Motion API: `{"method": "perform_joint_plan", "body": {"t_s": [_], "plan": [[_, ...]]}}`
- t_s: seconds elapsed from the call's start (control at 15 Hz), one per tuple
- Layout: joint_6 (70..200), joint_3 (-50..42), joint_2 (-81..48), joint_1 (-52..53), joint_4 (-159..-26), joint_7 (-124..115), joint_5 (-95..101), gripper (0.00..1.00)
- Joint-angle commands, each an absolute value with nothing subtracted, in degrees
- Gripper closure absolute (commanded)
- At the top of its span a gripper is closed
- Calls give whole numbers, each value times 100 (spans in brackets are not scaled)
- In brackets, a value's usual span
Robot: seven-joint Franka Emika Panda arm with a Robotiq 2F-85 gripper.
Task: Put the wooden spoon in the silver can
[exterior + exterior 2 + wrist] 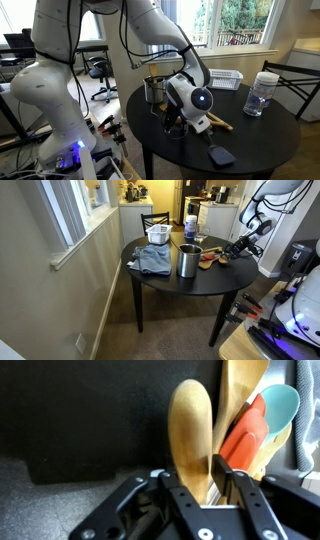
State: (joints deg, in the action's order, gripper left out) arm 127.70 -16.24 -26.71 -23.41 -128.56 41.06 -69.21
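Note:
The wooden spoon [190, 430] is light tan with an oval bowl. In the wrist view it lies on the dark table among other utensils, and its neck runs between my fingers. My gripper [197, 488] is closing on the wooden spoon, low at the table surface. In both exterior views the gripper [180, 118] [240, 248] sits low over the utensil pile. The silver can [155, 90] [187, 260] stands upright on the table, apart from the gripper.
An orange spatula [245, 440], a teal spoon [280, 402] and another wooden utensil [238, 385] lie against the spoon. A dark-headed utensil [220, 156], a clear jar [262, 95], a white basket [225, 78] and a blue cloth [152, 260] are on the round black table [200, 282].

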Motion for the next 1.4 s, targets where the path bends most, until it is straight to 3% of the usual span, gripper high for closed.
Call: {"method": "perform_joint_plan", "body": {"t_s": [0.0, 0.27, 0.6, 1.33], "plan": [[12601, -1560, -2654, -2468, -12873, 4541, -7192, 85], [12460, -1595, -2485, -2465, -12958, 4628, -7316, 98], [11833, -1734, -1926, -2479, -13139, 4293, -7281, 94], [8332, -2099, -1597, -2733, -13010, 3247, -7932, 94]]}}
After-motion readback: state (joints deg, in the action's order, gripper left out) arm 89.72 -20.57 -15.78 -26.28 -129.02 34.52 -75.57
